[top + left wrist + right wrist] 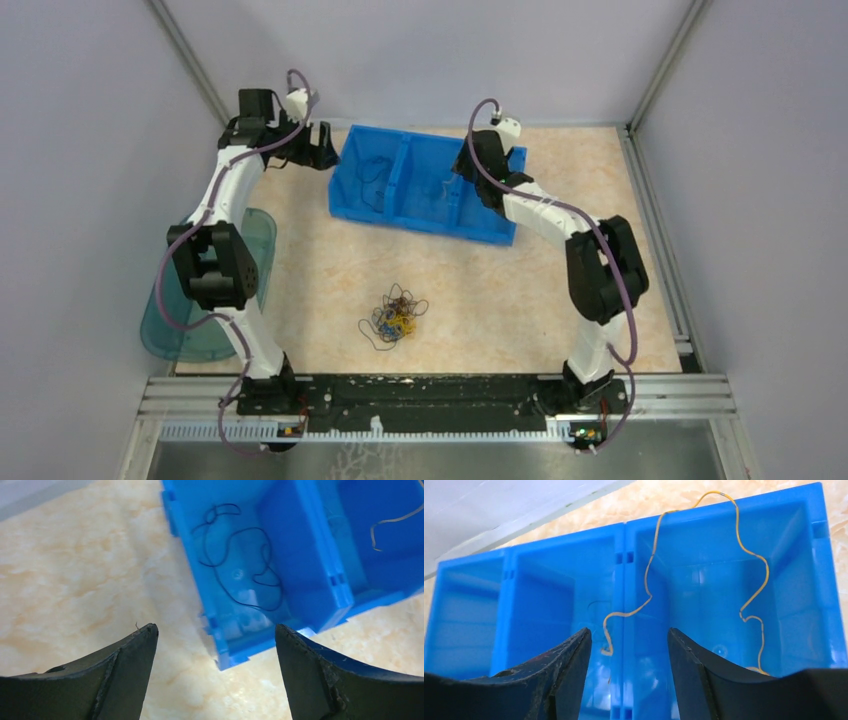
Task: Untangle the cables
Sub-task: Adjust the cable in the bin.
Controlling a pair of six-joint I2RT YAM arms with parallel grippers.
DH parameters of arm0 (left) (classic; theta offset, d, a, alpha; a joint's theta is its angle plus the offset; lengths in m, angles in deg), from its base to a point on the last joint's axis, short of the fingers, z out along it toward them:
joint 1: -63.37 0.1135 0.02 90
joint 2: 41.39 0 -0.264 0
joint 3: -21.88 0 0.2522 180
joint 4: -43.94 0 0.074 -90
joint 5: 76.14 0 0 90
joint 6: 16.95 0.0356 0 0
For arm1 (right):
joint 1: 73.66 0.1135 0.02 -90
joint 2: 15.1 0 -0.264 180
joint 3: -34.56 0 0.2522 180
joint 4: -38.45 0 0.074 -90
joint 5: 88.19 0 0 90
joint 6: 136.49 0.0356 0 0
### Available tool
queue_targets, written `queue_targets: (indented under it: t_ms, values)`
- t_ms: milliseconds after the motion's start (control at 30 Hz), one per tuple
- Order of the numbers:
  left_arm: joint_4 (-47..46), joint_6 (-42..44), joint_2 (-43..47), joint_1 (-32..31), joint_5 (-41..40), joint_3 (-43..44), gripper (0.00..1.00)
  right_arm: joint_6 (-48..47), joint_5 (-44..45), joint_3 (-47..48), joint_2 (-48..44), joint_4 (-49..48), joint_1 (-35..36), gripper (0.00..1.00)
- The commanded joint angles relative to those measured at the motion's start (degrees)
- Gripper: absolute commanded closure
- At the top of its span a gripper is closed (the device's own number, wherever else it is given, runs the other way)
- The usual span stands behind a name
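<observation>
The marbled table (480, 290) bears a blue bin (420, 222) at its far side. The left gripper (215, 630) hovers at the bin's left end, fingers wide apart and empty. The right gripper (629, 632) hangs over its right end, fingers parted, clamping nothing. The tangle of cables (395, 315) lies mid-table, well apart from the bin. A black cable (239, 562) lies in the left compartment, and a yellow cable (650, 575) drapes across a divider.

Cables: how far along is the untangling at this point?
Done: one black cable lies alone in the blue bin's end compartment, and a yellow cable is draped across a bin divider. In hand: nothing gripped. The right gripper hangs open over the yellow cable, and the left gripper is open at the bin's left end. Left: the main tangle sits on the table.
</observation>
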Motion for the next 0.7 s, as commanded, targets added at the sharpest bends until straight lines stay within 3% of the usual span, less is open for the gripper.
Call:
queue_targets:
  t_ms: [0, 467, 667]
  values:
    - [-6.3, 0.4, 0.0, 2.0, -1.5, -1.7, 0.08, 6.1, -1.0, 6.2, 4.6, -1.3, -3.5, 0.44]
    - [-12.5, -0.1, -1.4, 2.9, 7.9, -9.9, 0.11, 16.2, -10.9, 5.6, 10.2, -7.5, -6.6, 0.52]
    - [-13.3, 0.9, -1.6, 2.9, 7.9, -11.1, 0.12, 20.0, -11.8, 4.8, 11.6, -8.3, -6.6, 0.64]
